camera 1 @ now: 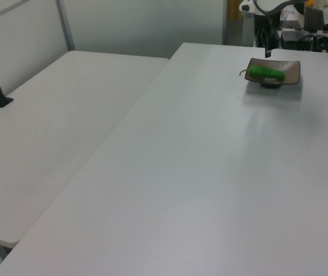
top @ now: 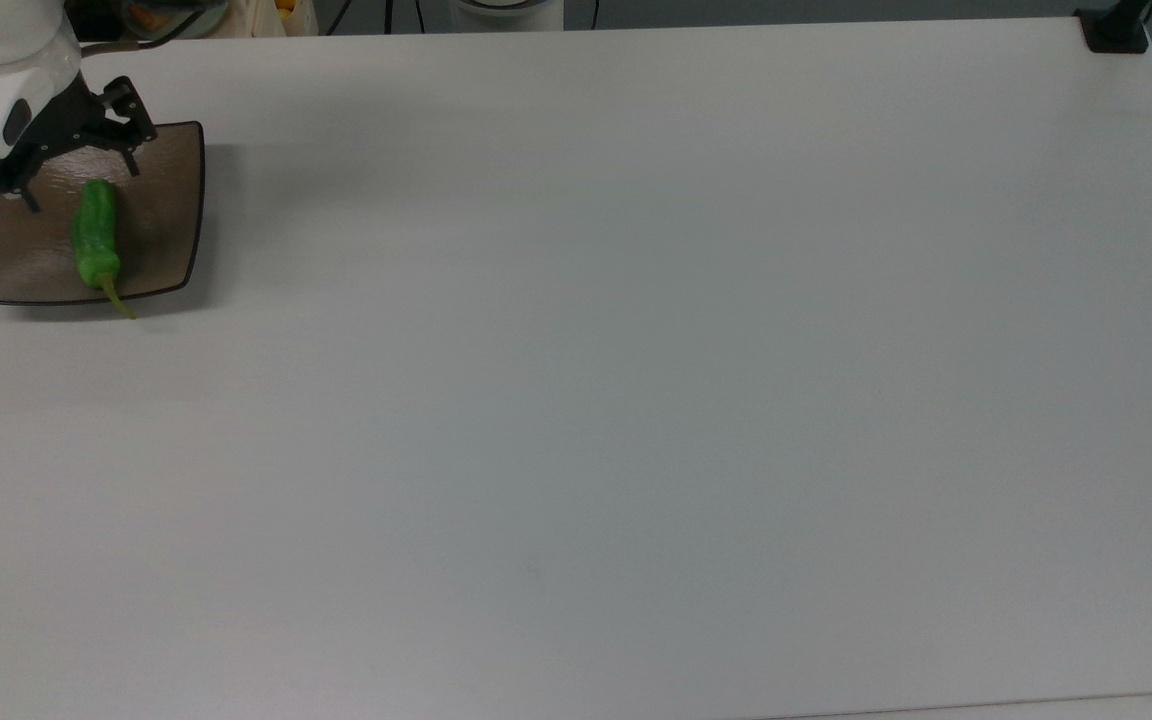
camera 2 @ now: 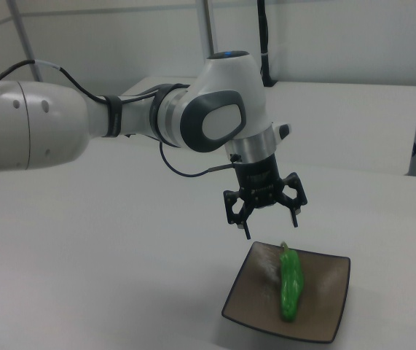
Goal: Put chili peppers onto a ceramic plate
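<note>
The green chili pepper (top: 96, 233) lies flat on the square brown ceramic plate (top: 161, 215) at the top view's far left, its thin stem reaching over the plate's near rim. In the right view the pepper (camera 2: 291, 282) rests along the plate (camera 2: 330, 299), stem toward the arm. In the left view the pepper (camera 1: 267, 73) sits on the plate (camera 1: 290, 69). My gripper (top: 81, 186) hangs above the plate's far side, open and holding nothing; the right view shows the gripper (camera 2: 270, 222) a little above the pepper's stem end.
The plate sits on a wide white table (top: 636, 380). A second white table (camera 1: 49, 126) adjoins it in the left view. A black post base (top: 1116, 30) stands at the top view's top right corner. Cables and gear lie behind the arm (camera 2: 84, 131).
</note>
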Robot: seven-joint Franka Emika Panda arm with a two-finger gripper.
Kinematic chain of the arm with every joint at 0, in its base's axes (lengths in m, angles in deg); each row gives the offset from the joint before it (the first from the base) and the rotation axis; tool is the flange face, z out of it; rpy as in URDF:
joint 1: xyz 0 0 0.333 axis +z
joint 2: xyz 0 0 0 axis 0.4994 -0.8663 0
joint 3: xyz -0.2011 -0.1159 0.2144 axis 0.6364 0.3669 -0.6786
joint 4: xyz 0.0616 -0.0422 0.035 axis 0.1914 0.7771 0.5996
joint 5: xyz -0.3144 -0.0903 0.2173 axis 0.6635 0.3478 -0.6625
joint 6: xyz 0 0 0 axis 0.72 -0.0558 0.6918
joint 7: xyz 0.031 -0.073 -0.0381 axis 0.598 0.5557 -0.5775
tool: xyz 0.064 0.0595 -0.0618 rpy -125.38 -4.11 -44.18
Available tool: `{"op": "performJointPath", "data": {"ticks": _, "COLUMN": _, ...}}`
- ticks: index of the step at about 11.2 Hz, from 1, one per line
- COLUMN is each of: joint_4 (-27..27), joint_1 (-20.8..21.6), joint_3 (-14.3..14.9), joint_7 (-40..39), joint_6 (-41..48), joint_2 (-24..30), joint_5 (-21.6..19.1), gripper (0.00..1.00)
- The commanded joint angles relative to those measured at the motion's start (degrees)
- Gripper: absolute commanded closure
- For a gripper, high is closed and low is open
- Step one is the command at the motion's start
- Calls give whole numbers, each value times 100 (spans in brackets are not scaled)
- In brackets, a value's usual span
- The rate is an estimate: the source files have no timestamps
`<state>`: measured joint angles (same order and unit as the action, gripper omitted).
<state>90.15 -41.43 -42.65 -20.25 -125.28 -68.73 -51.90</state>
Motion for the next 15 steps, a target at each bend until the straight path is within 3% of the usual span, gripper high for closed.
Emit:
{"op": "performJointPath", "data": {"ticks": 1, "joint_4": 197, "joint_1": 39, "joint_3": -2, "joint_7": -64, "joint_6": 118, "joint_2": 221, "joint_5": -90, "gripper": 0}}
{"op": "performJointPath", "data": {"ticks": 4, "joint_4": 162, "joint_1": 118, "joint_3": -81, "joint_7": 373, "joint_6": 302, "joint_2": 247, "joint_5": -230, "gripper": 0}}
{"op": "performJointPath", "data": {"ticks": 7, "joint_4": 127, "joint_1": 118, "joint_3": -204, "joint_7": 849, "joint_6": 714, "joint_2": 431, "joint_5": -730, "gripper": 0}}
{"op": "performJointPath", "data": {"ticks": 15, "joint_4": 127, "joint_1": 179, "joint_3": -1135, "joint_7": 2588, "joint_6": 1374, "joint_2": 1108, "joint_5": -1003, "gripper": 0}}
